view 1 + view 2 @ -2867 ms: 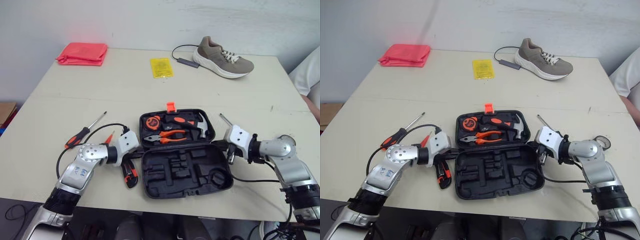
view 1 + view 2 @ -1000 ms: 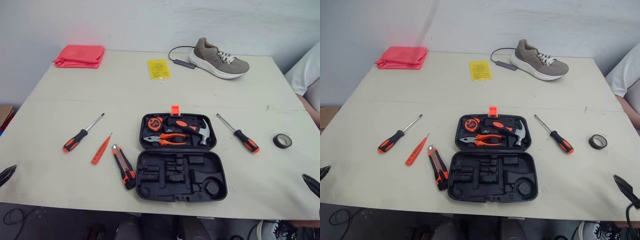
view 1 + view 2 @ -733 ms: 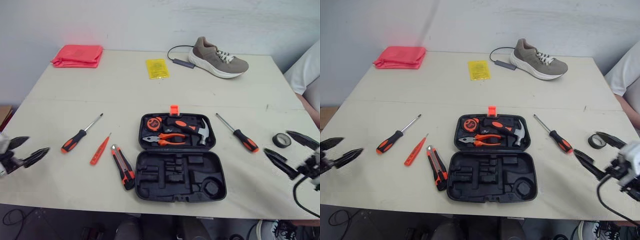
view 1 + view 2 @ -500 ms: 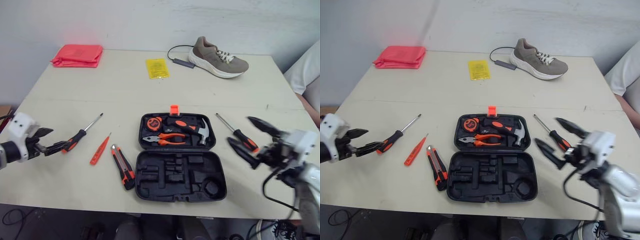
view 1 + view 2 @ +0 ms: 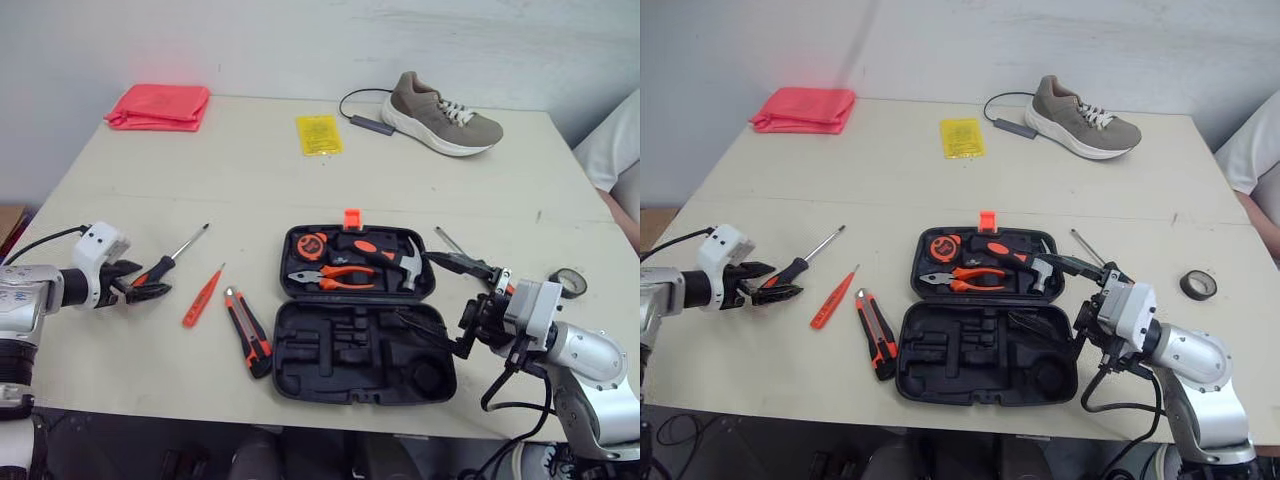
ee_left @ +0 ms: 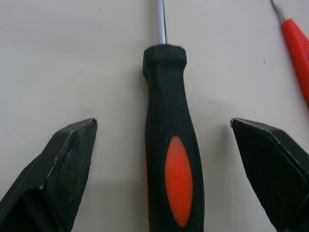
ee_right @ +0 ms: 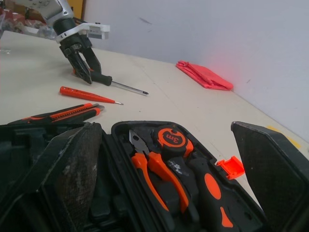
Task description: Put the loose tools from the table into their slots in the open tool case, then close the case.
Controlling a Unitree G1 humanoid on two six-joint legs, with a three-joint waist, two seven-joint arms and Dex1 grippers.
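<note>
Broadly, the scene is taken up by a pale table (image 5: 250,180), on which everything else is laid. Near its front edge the black tool case (image 5: 330,350) is found lying open: a tape measure (image 5: 307,243), pliers (image 5: 335,278) and a hammer (image 5: 405,262) are seated in the far half, while the moulded slots of the near half are seen unfilled. A tan shoe (image 5: 440,112) is placed at the far right, with a folded pink cloth (image 5: 160,105) at the far left and a yellow packet (image 5: 320,133) between them.

The right gripper (image 5: 412,285) is held over the right edge of the case with its fingers spread wide, and nothing is gripped by it. The left gripper (image 5: 150,279) is set low at the left side of the table, its fingers parted to either side of the handle of a screwdriver (image 6: 170,159); in the left wrist view bare table is seen between the handle and each finger, so the tool is not clasped.

A utility knife (image 5: 248,332) is laid just left of the case, and a red tester pen (image 5: 202,297) lies between the knife and the screwdriver. The shaft of a second screwdriver (image 5: 446,238) is seen just right of the case, its handle hidden behind the right gripper. A roll of black tape (image 5: 1197,284) is placed near the right edge of the table.
</note>
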